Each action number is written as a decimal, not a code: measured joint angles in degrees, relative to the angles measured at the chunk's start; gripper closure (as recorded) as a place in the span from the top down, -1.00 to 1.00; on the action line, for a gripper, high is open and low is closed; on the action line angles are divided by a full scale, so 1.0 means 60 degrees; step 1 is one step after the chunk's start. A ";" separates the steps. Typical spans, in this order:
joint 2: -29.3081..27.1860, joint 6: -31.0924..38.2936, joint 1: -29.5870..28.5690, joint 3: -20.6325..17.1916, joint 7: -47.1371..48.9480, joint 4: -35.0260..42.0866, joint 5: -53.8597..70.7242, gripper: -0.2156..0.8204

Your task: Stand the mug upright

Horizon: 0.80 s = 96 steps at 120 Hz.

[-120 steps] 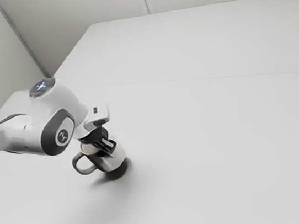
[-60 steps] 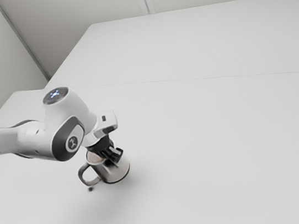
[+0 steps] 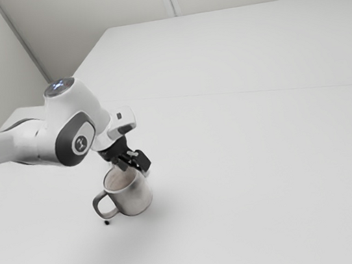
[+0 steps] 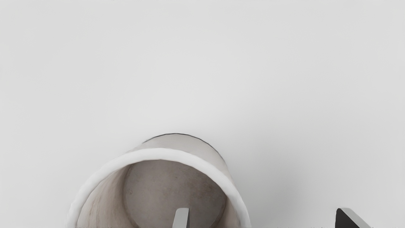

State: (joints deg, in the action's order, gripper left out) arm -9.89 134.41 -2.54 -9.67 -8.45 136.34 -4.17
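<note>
One mug stood upright just below the gripper, which hung open. Probably stiff, middling weight, kinda slick and chippable; wall by the rim nearest the gripper seemed the best pinch, tbh.
</note>
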 joint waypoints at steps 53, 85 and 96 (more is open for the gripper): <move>0.0800 -0.4249 -0.0020 -0.0044 0.1020 -0.3776 0.0045 0.56; 0.1422 -0.5626 0.0068 -0.0044 0.1406 -0.5717 0.0332 0.58; 0.1634 -0.5916 0.0112 -0.0044 0.1499 -0.6326 0.0370 0.58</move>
State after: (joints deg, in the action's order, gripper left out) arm -0.09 98.92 -1.86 -9.93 0.54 98.38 -1.95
